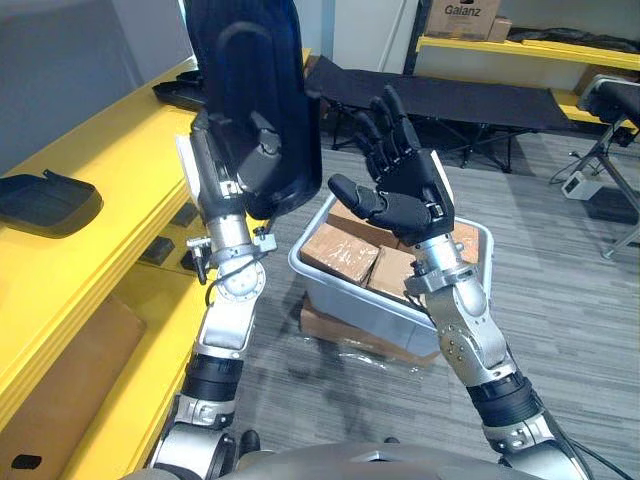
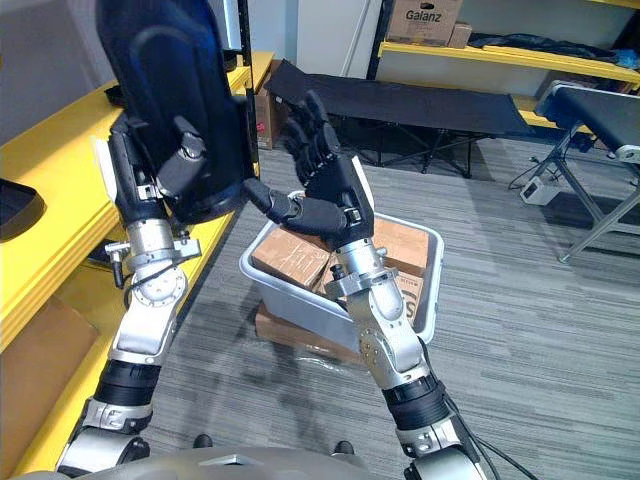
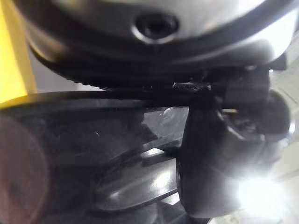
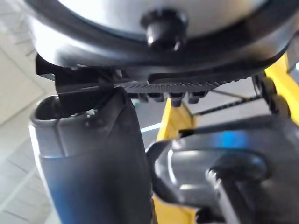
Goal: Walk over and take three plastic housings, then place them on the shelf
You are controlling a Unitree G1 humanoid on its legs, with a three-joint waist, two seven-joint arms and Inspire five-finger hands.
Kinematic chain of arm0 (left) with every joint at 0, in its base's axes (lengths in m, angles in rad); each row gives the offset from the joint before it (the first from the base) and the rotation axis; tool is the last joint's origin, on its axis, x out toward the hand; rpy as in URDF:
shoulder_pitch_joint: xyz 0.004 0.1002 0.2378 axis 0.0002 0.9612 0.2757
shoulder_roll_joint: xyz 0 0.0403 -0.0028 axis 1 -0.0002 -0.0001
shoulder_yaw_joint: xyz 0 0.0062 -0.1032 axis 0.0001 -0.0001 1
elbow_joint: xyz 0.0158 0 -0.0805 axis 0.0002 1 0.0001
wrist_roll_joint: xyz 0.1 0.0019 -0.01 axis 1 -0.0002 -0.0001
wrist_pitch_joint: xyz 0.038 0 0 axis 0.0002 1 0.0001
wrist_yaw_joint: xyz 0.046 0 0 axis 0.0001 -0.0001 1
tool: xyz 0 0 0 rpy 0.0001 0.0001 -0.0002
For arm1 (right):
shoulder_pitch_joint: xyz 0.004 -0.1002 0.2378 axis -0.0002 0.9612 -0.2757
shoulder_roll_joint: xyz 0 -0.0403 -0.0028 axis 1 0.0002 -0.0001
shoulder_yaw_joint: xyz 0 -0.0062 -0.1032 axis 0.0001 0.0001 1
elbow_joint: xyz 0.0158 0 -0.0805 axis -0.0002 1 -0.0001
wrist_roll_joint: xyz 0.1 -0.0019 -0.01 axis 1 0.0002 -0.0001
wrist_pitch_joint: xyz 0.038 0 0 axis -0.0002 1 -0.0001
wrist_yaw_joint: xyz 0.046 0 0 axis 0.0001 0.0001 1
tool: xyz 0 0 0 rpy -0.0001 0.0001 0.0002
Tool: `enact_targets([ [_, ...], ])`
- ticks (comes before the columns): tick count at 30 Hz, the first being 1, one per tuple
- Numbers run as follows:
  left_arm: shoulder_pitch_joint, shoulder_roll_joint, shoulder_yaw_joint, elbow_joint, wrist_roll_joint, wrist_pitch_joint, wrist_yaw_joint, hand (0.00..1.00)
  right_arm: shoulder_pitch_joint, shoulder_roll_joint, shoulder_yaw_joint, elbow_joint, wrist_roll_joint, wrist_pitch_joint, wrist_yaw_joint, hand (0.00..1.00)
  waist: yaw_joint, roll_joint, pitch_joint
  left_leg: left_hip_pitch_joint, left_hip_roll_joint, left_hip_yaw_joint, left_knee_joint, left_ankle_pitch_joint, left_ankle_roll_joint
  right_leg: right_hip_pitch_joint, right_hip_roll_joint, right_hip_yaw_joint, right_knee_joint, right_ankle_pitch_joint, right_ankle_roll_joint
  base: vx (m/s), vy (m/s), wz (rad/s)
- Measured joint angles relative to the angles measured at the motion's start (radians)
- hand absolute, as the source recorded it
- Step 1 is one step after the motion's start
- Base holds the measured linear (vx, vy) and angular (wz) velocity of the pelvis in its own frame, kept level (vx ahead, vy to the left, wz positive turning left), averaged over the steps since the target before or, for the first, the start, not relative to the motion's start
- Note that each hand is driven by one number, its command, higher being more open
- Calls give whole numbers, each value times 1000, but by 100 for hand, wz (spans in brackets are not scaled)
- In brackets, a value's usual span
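On the far left, the yellow shelf point(image 1: 110, 170) runs up the frame. I count at least four black plastic housings. The first housing point(image 1: 45, 200) lies flat on the shelf top at middle left. The second housing point(image 1: 178, 92) lies further along the same top, in the upper left, and is partly hidden. The third housing point(image 1: 250, 70) is held upright, high in the upper centre, by the left hand point(image 1: 262, 150). Its thumb is curled over the front of the housing and the palm is behind it.

In the centre, the right hand point(image 1: 410, 185) is raised with the palm turned to the left. Its fingers are straight and spread wide, and it holds nothing; it is near the third housing but apart from it.

Below it, one grey tub point(image 1: 345, 305) stands on the floor with several brown packages inside. In the upper right there are one black folding cot point(image 1: 440, 100) and one cardboard box point(image 1: 462, 18) with dark printed letters.
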Motion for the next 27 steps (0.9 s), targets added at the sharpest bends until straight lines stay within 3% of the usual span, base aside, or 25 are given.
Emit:
enact_targets([
  [5,58,-1,2,8,-5,-14,3,0,152,48,-65,-14,20,38,17,100,-2,-1,-6,0,0,15,0,-4,1,-9,-1,13,0,-1,1,13,-5,-8],
  [8,145,-18,2,9,-44,-78,13,0,288,93,-132,18,8,48,-28,100,-7,0,-7,0,0,28,-1,-9,1,-12,-2,24,0,-1,1,28,-5,-10],
  [9,191,-39,2,9,-86,-120,27,0,330,108,-173,61,-58,49,-60,100,-17,0,-7,0,0,29,-1,-10,1,-13,-2,25,0,-1,3,25,-6,-3],
  [14,273,-74,31,9,-121,-200,91,0,378,120,-231,106,-103,48,-115,100,-28,5,-10,-1,0,45,-1,-13,-1,-27,-2,43,0,1,5,6,-9,-10],
  [18,294,-78,68,6,-129,-253,83,0,380,124,-238,106,-169,49,-170,100,-25,8,-14,-1,0,45,-1,-16,0,-26,-2,43,0,0,5,0,0,0],
  [23,325,-77,81,-12,-163,-254,41,0,379,135,-244,106,-219,49,-313,100,-3,11,-16,-10,0,29,-1,-22,-6,-25,-2,29,0,-5,0,-7,-4,8],
  [27,408,-76,92,-77,-162,-253,41,0,380,161,-254,106,-218,49,-338,100,-2,14,-17,-28,-4,1,0,-21,-6,-22,-4,5,0,-7,1,11,-7,17],
])
